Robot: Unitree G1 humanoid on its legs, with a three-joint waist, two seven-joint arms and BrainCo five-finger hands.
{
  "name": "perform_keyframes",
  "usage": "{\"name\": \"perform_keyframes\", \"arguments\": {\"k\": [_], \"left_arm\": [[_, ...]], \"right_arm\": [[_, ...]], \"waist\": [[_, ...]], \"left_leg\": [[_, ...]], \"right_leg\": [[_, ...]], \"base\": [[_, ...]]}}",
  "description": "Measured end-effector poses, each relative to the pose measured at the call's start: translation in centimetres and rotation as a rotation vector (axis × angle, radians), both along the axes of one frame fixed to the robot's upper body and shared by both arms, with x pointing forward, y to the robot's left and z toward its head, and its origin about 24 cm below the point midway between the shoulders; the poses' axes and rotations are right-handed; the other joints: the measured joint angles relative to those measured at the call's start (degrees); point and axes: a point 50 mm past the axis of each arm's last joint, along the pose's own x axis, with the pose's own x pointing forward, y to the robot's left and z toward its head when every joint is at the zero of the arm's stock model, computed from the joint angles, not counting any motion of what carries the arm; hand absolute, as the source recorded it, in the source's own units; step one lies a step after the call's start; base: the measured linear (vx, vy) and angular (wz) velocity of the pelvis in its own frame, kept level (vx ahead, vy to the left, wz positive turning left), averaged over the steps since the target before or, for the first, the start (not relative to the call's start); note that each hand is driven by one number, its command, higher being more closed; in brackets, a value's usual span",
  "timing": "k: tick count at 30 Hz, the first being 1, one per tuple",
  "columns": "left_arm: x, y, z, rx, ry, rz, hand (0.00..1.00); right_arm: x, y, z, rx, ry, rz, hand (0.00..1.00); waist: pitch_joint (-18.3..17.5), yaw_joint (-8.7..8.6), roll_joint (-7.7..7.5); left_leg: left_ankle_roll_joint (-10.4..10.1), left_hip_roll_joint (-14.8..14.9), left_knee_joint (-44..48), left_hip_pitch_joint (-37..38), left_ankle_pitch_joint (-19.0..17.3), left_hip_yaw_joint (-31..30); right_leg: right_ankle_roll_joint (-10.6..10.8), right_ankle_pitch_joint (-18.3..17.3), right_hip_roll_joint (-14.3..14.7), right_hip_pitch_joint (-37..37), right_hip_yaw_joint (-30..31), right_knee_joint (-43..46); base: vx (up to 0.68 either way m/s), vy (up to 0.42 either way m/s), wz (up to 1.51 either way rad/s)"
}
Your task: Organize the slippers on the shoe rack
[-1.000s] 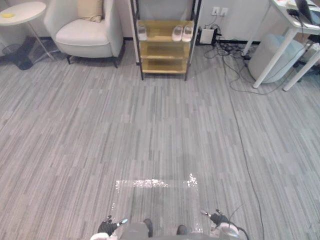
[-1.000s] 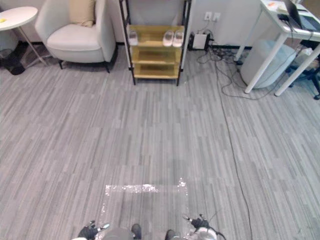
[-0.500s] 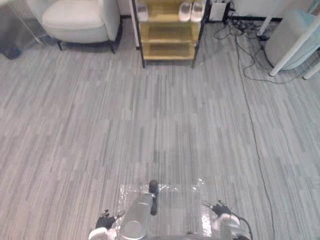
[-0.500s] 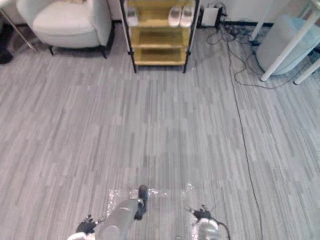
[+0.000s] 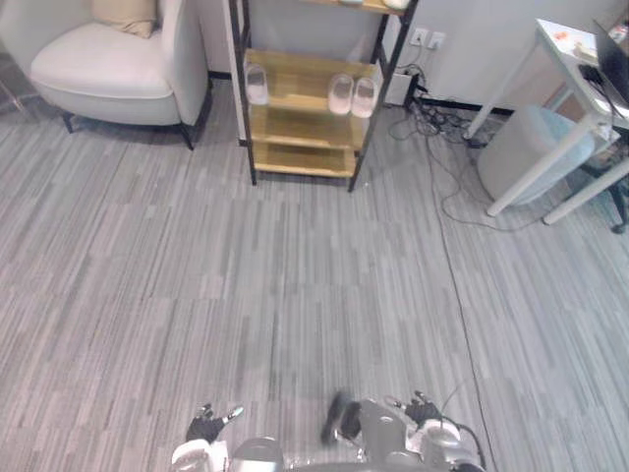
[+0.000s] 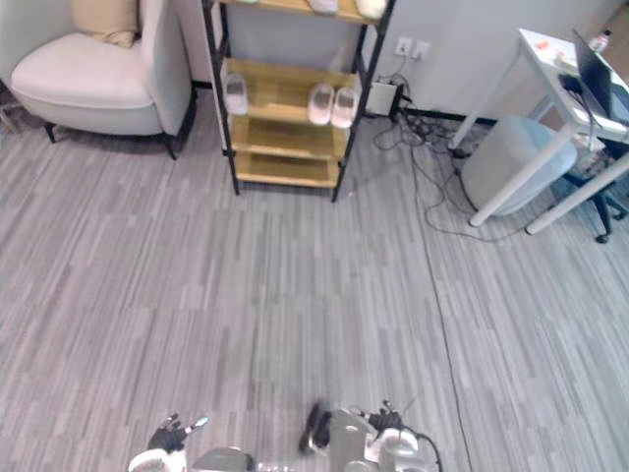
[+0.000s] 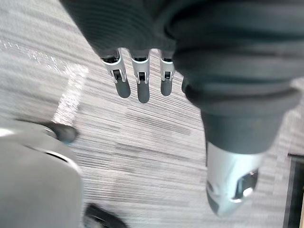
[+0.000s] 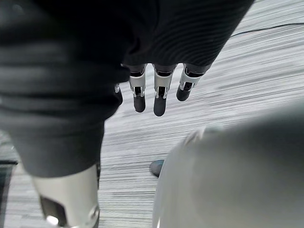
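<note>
The shoe rack (image 5: pixel 307 118), black-framed with wooden shelves, stands far ahead against the wall. On one of its shelves a single pale slipper (image 5: pixel 257 84) lies at the left and a pair of pale slippers (image 5: pixel 351 95) at the right. More pale slippers (image 6: pixel 322 5) sit on the shelf above. My left hand (image 5: pixel 206 428) hangs low at my side with straight fingers (image 7: pixel 142 83) and nothing in it. My right hand (image 5: pixel 423 411) hangs at the other side, its fingers (image 8: pixel 159 97) straight too, holding nothing. Both hands are far from the rack.
A white armchair (image 5: pixel 98 69) with a beige cushion stands left of the rack. To the right are a white desk (image 5: pixel 580 74), a grey round pouf (image 5: pixel 526 152) and cables (image 5: pixel 442 147) on the floor by the wall. Grey plank flooring (image 5: pixel 295 275) stretches up to the rack.
The whole picture has shifted, so the camera has moved; the rack looks slightly larger and its upper shelf has come into view. Both hands stay low and empty.
</note>
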Motion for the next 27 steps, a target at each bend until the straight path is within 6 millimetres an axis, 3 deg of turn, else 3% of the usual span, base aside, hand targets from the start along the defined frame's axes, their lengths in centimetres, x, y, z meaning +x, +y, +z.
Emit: {"name": "perform_keyframes", "arguments": {"k": [1, 2, 3, 4, 5, 6, 7, 8, 11, 12, 13, 14, 16, 17, 18, 19, 20, 21, 22, 23, 24, 25, 26, 27], "left_arm": [[0.0, -0.2, 0.0, -0.005, -0.001, -0.001, 0.0], [0.0, -1.1, -0.2, -0.028, 0.0, 0.0, 0.0], [-0.3, -1.6, -0.4, -0.049, 0.006, 0.023, 0.0], [-0.4, -1.6, -0.5, -0.053, 0.006, 0.039, 0.0], [-0.6, -1.6, -0.5, -0.058, 0.011, 0.059, 0.0], [-0.4, -1.3, -0.4, -0.049, 0.001, 0.061, 0.0], [-0.3, -1.0, -0.3, -0.043, -0.003, 0.059, 0.0], [0.1, -0.8, -0.1, -0.034, -0.018, 0.049, 0.0], [0.7, -0.5, 0.3, -0.022, -0.05, 0.046, 0.0], [0.8, -0.5, 0.4, -0.02, -0.056, 0.046, 0.0], [0.5, -0.5, 0.3, -0.021, -0.047, 0.05, 0.0], [0.2, -0.8, 0.1, -0.027, -0.039, 0.052, 0.0], [-0.8, -1.3, -0.3, -0.044, -0.01, 0.063, 0.0], [-1.5, -1.4, -0.5, -0.049, 0.01, 0.077, 0.0], [-1.9, -1.2, -0.5, -0.045, 0.019, 0.078, 0.0], [-1.7, -0.5, -0.3, -0.026, 0.012, 0.075, 0.0], [-1.3, -0.1, -0.2, -0.015, 0.003, 0.069, 0.0], [-0.8, 0.0, 0.0, -0.011, -0.008, 0.061, 0.0], [-0.8, 0.0, 0.0, -0.011, -0.007, 0.058, 0.0], [-0.8, 0.2, 0.0, -0.004, 0.001, 0.04, 0.0], [-0.7, 0.3, 0.0, 0.009, 0.011, -0.006, 0.0], [-0.4, 0.3, 0.1, 0.018, 0.011, -0.038, 0.0], [-0.4, 0.3, 0.1, 0.019, 0.011, -0.042, 0.0], [-0.2, 0.4, 0.2, 0.029, 0.011, -0.062, 0.0]], "right_arm": [[0.1, -0.1, 0.1, -0.003, -0.004, 0.001, 0.0], [0.1, -0.3, 0.1, -0.005, -0.005, -0.01, 0.0], [0.0, -0.2, 0.0, 0.0, -0.003, -0.014, 0.0], [0.0, -0.3, 0.1, -0.002, -0.006, -0.016, 0.0], [0.1, -0.1, 0.1, -0.001, -0.01, -0.015, 0.0], [-0.4, 0.3, -0.1, 0.008, -0.003, -0.023, 0.0], [-0.5, 0.5, -0.1, 0.012, -0.001, -0.025, 0.0], [-0.5, 1.0, -0.2, 0.024, 0.001, -0.031, 0.0], [-0.6, 1.1, -0.3, 0.028, 0.005, -0.043, 0.0], [-0.2, 0.9, -0.1, 0.027, -0.001, -0.055, 0.0], [0.0, 0.9, -0.1, 0.027, -0.005, -0.059, 0.0], [-0.1, 0.8, -0.1, 0.024, -0.004, -0.058, 0.0], [-0.2, 0.7, -0.1, 0.02, 0.0, -0.058, 0.0], [-0.4, 1.3, -0.3, 0.032, 0.009, -0.058, 0.0], [-0.5, 1.5, -0.3, 0.04, 0.011, -0.055, 0.0], [-0.8, 2.2, -0.5, 0.058, 0.022, -0.056, 0.0], [-0.3, 2.5, -0.4, 0.066, 0.008, -0.052, 0.0], [-0.2, 2.6, -0.3, 0.068, 0.002, -0.049, 0.0], [-0.3, 2.6, -0.4, 0.069, 0.009, -0.048, 0.0], [-0.6, 2.7, -0.6, 0.071, 0.022, -0.048, 0.0], [-1.2, 2.7, -0.8, 0.073, 0.042, -0.05, 0.0], [-1.8, 2.6, -1.0, 0.074, 0.058, -0.053, 0.0], [-2.0, 2.6, -1.0, 0.074, 0.061, -0.054, 0.0], [-2.1, 2.3, -1.0, 0.07, 0.056, -0.054, 0.0]], "waist": [[-0.45, -0.05, 0.49], [-1.27, -0.32, 2.49], [-0.88, -0.52, 4.01], [-0.72, -0.49, 4.36], [-0.24, -0.18, 5.01], [0.54, 0.39, 4.51], [0.71, 0.8, 4.19], [1.0, 1.48, 3.16], [1.06, 2.38, 2.37], [1.57, 2.49, 1.78], [1.94, 2.93, 1.31], [2.0, 3.73, 1.21], [1.41, 5.22, 2.9], [0.9, 5.84, 2.79], [0.62, 5.96, 2.09], [-0.07, 6.24, -0.15], [-0.25, 6.33, -1.43], [-0.46, 6.21, -2.05], [-0.48, 6.2, -2.09], [-0.63, 6.16, -2.33], [-0.73, 5.44, -2.64], [-0.83, 4.8, -2.51], [-0.9, 4.7, -2.41], [-1.23, 3.69, -2.34]], "left_leg": [[-0.05, 0.53, 0.87, -0.66, 0.03, -0.45], [-0.11, 2.41, 7.15, -3.67, 0.08, -2.4], [-2.04, 4.42, 19.51, -8.65, 1.3, -3.45], [-2.79, 5.1, 24.22, -10.53, 2.72, -3.36], [-3.09, 7.22, 35.95, -15.27, 5.76, -3.24], [-3.33, 9.72, 48.65, -21.05, 4.5, -0.83], [-3.51, 9.9, 49.88, -22.21, 4.09, -0.21], [-2.43, 9.97, 50.31, -26.12, 2.7, 1.71], [-0.8, 7.33, 38.31, -33.31, 0.5, 5.08], [0.1, 3.94, 27.57, -35.49, 1.74, 5.59], [-0.65, 0.74, 14.51, -35.78, 6.66, 5.88], [-1.57, -0.26, 5.38, -35.77, 11.36, 6.09], [-2.66, 0.63, -2.46, -35.85, 15.27, 6.13], [-1.41, 0.83, -1.1, -35.4, 22.3, 8.09], [-0.64, 0.46, -0.41, -35.37, 23.17, 8.75], [0.39, -0.8, 1.92, -36.08, 23.53, 10.0], [3.02, -1.75, 4.65, -36.68, 20.98, 10.39], [3.78, -2.14, 8.23, -35.96, 17.22, 10.9], [4.34, -2.22, 9.06, -35.12, 16.07, 10.99], [4.71, -2.68, 9.67, -32.64, 13.87, 10.95], [4.91, -3.96, 8.98, -28.1, 11.25, 10.03], [5.08, -4.87, 7.71, -23.69, 9.74, 8.78], [5.01, -5.06, 7.23, -22.79, 9.52, 8.44], [5.23, -5.41, 3.67, -17.56, 9.22, 7.14]], "right_leg": [[-0.8, -1.19, 0.3, -0.22, -0.37, 0.43], [-1.06, -3.52, 1.95, 0.62, -1.83, 0.28], [-1.5, -4.65, 3.83, 3.6, -3.26, -1.86], [-1.7, -4.85, 4.59, 4.98, -3.56, -2.86], [-2.63, -5.11, 6.17, 8.75, -3.3, -5.24], [-3.88, -6.87, 7.46, 14.23, -3.45, -7.11], [-4.02, -7.4, 7.46, 15.4, -3.44, -7.34], [-3.78, -8.38, 7.4, 18.97, -3.24, -8.81], [-2.77, -10.18, 6.3, 23.58, -2.8, -12.28], [-2.1, -11.68, 4.74, 25.08, -2.39, -12.7], [-0.71, -13.08, 2.85, 26.44, -1.8, -12.77], [0.25, -14.16, 2.22, 27.5, -0.57, -12.95], [1.9, -16.07, 2.44, 29.36, 0.88, -13.15], [3.76, -18.74, 1.44, 32.27, 2.3, -13.11], [4.16, -19.24, 0.86, 32.72, 2.56, -13.01], [3.95, -20.2, -1.02, 32.96, 2.81, -11.94], [4.14, -20.13, -2.23, 32.2, 3.58, -8.9], [5.88, -19.24, -3.98, 29.82, 4.94, 0.07], [7.1, -18.56, -4.28, 29.1, 5.54, 3.66], [10.7, -16.17, -5.49, 26.54, 6.19, 12.82], [13.76, -11.38, -7.9, 22.25, 5.53, 27.47], [11.73, -11.65, -9.93, 18.78, 2.91, 38.25], [11.15, -11.9, -10.25, 18.18, 2.32, 39.73], [7.59, -13.96, -10.89, 14.42, -1.13, 43.07]], "base": [[0.66, -0.277, 0.49], [0.52, -0.235, 0.38], [0.52, -0.235, 0.32], [0.44, -0.176, 0.15], [0.5, -0.13, 0.01], [0.59, -0.146, -0.01], [0.54, -0.118, 0.03], [0.35, -0.091, 0.06], [0.48, -0.005, 0.07], [0.39, 0.134, -0.04], [0.48, 0.186, -0.17], [0.32, 0.134, -0.29], [0.46, 0.216, -0.48], [0.67, 0.305, -0.42], [0.71, 0.274, -0.23], [0.5, 0.129, -0.09], [0.72, 0.225, -0.05], [0.59, 0.2, -0.03], [0.57, 0.223, 0.01], [0.55, 0.213, 0.12], [0.69, 0.244, 0.35], [0.57, 0.197, 0.42], [0.56, 0.125, 0.51], [0.42, 0.061, 0.39]]}}
